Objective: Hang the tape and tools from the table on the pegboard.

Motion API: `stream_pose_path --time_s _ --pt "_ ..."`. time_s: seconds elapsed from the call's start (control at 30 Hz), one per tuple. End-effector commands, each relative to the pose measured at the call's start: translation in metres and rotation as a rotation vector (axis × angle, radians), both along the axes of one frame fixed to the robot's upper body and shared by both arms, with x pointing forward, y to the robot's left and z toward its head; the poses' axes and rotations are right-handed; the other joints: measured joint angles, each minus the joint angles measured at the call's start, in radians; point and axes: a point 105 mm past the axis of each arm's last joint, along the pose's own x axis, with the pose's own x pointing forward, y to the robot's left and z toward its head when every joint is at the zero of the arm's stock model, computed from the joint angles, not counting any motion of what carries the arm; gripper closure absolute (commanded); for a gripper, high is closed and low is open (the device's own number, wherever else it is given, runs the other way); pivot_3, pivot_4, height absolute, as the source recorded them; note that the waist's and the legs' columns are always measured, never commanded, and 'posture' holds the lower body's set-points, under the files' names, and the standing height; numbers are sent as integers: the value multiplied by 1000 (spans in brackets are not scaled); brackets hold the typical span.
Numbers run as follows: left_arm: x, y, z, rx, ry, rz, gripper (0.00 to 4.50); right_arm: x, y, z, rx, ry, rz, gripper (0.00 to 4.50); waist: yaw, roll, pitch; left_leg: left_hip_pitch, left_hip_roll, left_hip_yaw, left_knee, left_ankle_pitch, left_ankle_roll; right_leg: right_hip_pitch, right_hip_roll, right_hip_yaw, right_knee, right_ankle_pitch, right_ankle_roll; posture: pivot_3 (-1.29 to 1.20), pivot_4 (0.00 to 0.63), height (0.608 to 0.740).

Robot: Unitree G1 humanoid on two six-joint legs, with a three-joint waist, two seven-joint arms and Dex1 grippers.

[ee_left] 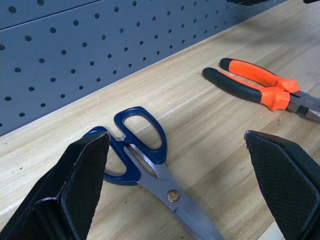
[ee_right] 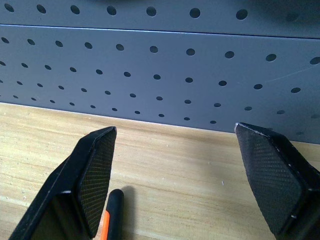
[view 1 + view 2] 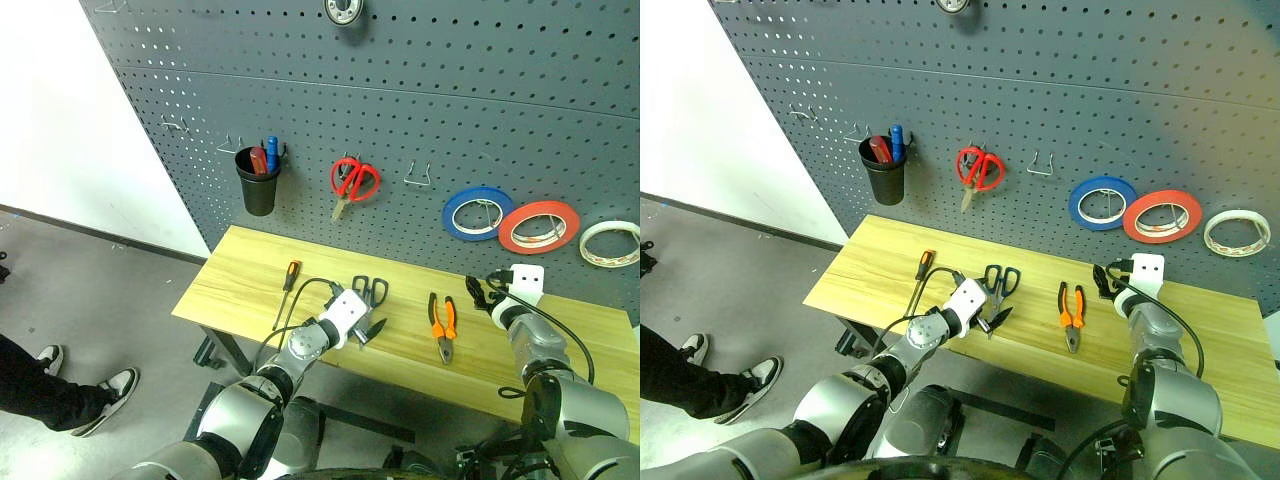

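The blue-handled scissors (image 3: 370, 290) lie flat on the table (image 3: 250, 262), and my left gripper (image 3: 368, 330) hovers open just on the near side of them. Along its fingers, the scissors (image 1: 145, 150) lie on the wood between the two spread pads. The orange-and-black pliers (image 3: 443, 325) rest to the right, the slim screwdriver (image 3: 289, 275) to the left. My right gripper (image 3: 482, 290) is open and faces the pegboard (image 3: 400, 90) over the table's back edge. The whitish tape (image 3: 610, 243) hangs on the board at far right.
On the board are a black cup (image 3: 257, 182) with pens, red scissors (image 3: 354, 181), a bare wire hook (image 3: 417, 180), a blue roll (image 3: 478, 212) and a red-orange roll (image 3: 538, 226). A person's shoes (image 3: 105, 390) stand on the floor to the left.
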Motion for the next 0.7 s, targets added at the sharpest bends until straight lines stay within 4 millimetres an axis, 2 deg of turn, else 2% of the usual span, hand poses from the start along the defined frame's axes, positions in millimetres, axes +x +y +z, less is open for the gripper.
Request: stream_pose_path --time_s 0.03,0.7 --pt "-1 -13 10 -42 -27 -19 0 8 -1 13 -13 -50 2 538 0 0 0 0 0 0 0 0 0 0 0 0 0 0 0 461 0 716" --pt "-1 -13 10 -42 -27 -19 0 8 -1 13 -13 -50 2 538 0 0 0 0 0 0 0 0 0 0 0 0 0 0 0 461 0 716"
